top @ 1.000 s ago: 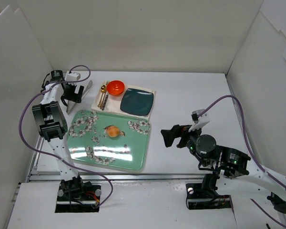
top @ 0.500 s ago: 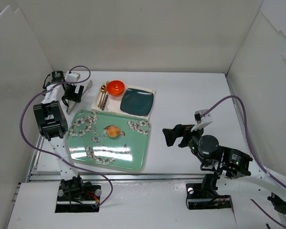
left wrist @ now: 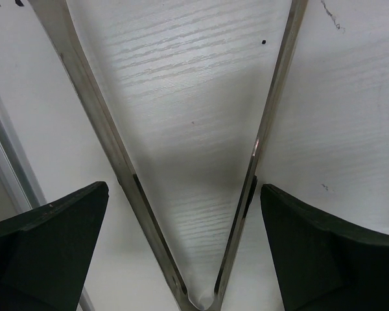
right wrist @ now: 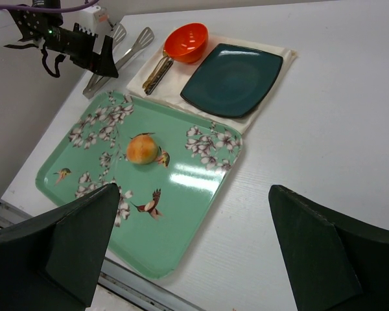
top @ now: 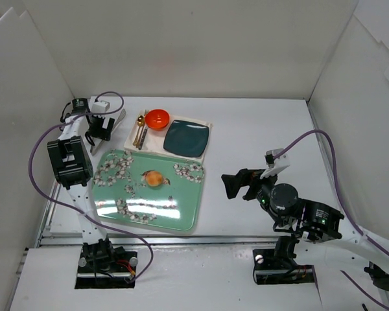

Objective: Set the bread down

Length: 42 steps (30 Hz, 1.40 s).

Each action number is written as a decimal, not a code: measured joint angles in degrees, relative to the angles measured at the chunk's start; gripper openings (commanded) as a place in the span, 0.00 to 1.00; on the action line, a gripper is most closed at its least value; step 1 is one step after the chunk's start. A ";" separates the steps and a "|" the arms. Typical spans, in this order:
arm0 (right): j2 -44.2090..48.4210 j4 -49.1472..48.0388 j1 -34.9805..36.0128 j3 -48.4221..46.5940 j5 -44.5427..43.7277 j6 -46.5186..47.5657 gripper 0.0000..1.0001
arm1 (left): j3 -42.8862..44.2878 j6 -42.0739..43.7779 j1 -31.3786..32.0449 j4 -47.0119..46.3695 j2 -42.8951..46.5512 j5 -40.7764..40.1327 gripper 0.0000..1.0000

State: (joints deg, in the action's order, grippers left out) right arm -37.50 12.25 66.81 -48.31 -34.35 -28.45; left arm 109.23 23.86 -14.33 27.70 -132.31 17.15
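Bread (top: pixel 154 178) sits mid tray (top: pixel 120 208). Left gripper (left wrist: pixel 183 194) is spread wide over tongs (left wrist: pixel 255 144), not touching them. Right gripper (right wrist: pixel 194 191) is wide, empty, right of tray.

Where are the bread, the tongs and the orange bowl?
bread (right wrist: pixel 142 149), right wrist view, middle of its top.
tongs (left wrist: pixel 255 146), left wrist view, its right metal arm.
orange bowl (top: pixel 157 118), top external view, its inside.

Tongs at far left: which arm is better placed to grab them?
Left. The left gripper hangs open directly over the tongs, fingers either side of them; the right gripper sits across the table, beyond the tray.
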 measured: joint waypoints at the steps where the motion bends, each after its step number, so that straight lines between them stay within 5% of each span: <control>1: 0.02 0.00 0.00 -0.02 0.00 0.00 0.98 | 0.20 0.00 0.00 0.00 -0.09 -0.11 1.00; 42: 1.88 0.02 0.00 0.00 -0.15 0.00 0.98 | 4.90 0.11 -1.60 4.79 -2.84 3.82 0.83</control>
State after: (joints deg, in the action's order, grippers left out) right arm -35.62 12.27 66.81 -48.31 -34.50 -28.45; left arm 114.13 23.97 -15.92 32.49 -135.15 20.97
